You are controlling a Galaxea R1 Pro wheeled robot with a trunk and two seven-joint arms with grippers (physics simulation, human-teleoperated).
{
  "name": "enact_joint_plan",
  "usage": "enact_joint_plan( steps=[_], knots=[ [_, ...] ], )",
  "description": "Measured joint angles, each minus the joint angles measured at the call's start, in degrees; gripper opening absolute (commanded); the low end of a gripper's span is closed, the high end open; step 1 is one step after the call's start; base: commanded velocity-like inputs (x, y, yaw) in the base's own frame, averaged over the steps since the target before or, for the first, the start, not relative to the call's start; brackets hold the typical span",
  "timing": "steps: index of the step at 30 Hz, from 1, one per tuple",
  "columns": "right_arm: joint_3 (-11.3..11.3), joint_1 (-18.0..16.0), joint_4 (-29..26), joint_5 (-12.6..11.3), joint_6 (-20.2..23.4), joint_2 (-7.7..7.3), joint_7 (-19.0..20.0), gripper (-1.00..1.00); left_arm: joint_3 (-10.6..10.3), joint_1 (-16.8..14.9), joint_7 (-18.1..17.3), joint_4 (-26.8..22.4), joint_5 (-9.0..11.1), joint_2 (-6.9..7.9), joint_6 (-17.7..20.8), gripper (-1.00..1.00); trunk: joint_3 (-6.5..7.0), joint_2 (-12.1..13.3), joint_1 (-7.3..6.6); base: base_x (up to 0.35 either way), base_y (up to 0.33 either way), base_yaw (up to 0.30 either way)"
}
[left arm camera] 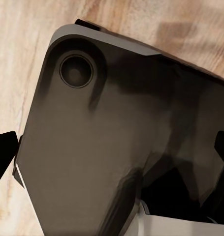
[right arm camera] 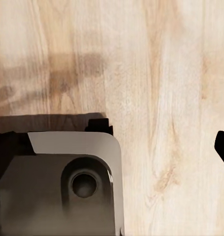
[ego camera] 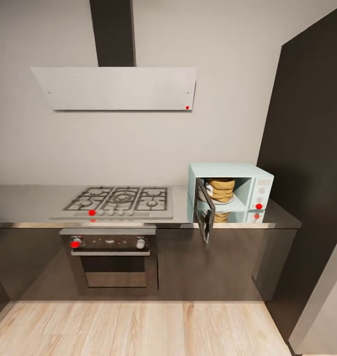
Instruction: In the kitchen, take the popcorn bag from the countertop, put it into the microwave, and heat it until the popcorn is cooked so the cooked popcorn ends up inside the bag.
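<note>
Grey-walled kitchen [ego camera: 139, 143], glossy grey steel countertop [ego camera: 25, 200] mid-frame; right of centre, pale mint-blue microwave [ego camera: 237, 170], door open, holds tan-brown popcorn bag [ego camera: 222, 190]. Gripper states: cannot tell.

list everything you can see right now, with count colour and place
pale mint-blue microwave: 1, right end of worktop, dark glass door swung open
tan-brown popcorn bag: 1, inside the microwave on a white plate
glossy grey steel countertop: 1, along the wall
steel gas hob: 1, set in the countertop
steel oven: 1, below the hob
white flat hood: 1, on wall above hob
dark tall cabinet: 1, right of microwave
light wood floor: foreground
robot base: dark grey, over floor, wrist views
</note>
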Motion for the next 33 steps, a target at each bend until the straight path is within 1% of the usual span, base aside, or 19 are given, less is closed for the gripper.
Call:
enact_joint_plan(
  steps=[20, 29, 33],
  knots=[
    [0.01, 0.0, 0.0, 0.01, 0.02, -0.38, -0.49, 1.0, 0.07, 0.0, -0.01, 0.01, 0.0, 0.01, 0.0, 1.0, 0.0, 0.0, 0.0, 0.002, -0.258, 0.0],
    [0.01, 0.0, 0.0, 0.18, 0.02, -0.49, -0.39, 1.0, 0.01, 0.0, -0.04, 0.01, 0.05, 0.1, 0.0, 1.0, 0.0, -0.01, -0.02, 0.154, -0.153, 0.0],
    [0.08, 0.0, 0.0, 0.29, 0.02, -0.15, -0.39, 1.0, -0.01, 0.0, -0.04, 0.01, 0.08, 0.1, 0.0, 1.0, 0.0, -0.01, -0.02, 0.197, -0.13, 0.0]
  ],
)
